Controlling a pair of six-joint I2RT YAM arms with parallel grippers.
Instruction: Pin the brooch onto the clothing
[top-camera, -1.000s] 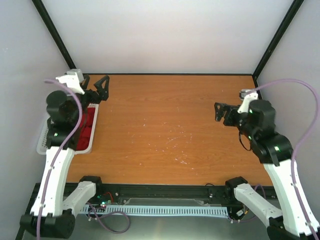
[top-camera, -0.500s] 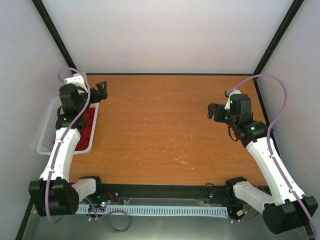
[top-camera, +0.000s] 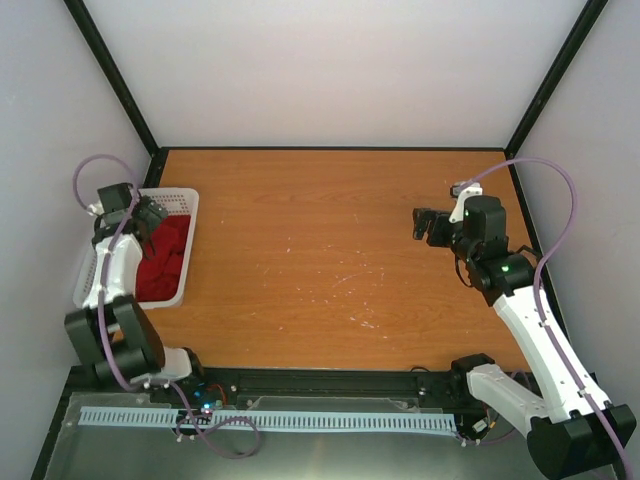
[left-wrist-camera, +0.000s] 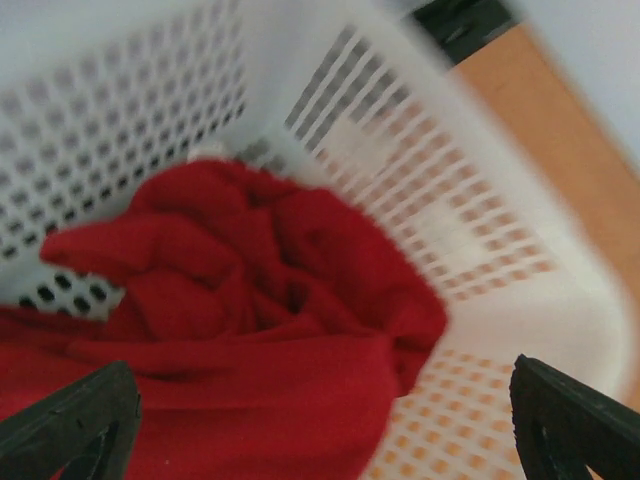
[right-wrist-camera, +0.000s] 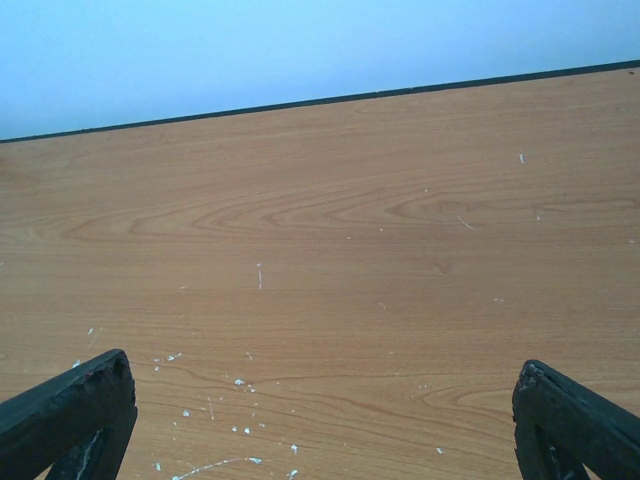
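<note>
Left gripper (top-camera: 148, 212), jaws spread wide and holding nothing, now poised over the white mesh basket (left-wrist-camera: 430, 180), having swung in from outside its inner rim within the last second. Between and just beyond the jaws lies the clothing (left-wrist-camera: 250, 300), a crumpled red heap inside the basket (wrist view blurred by motion). Farther off, right gripper (top-camera: 426, 224), likewise wide open and empty, only bare table (right-wrist-camera: 320, 250) ahead of its jaws; it has barely shifted. No brooch visible. Judged stage: fetching the garment; pinning not begun.
</note>
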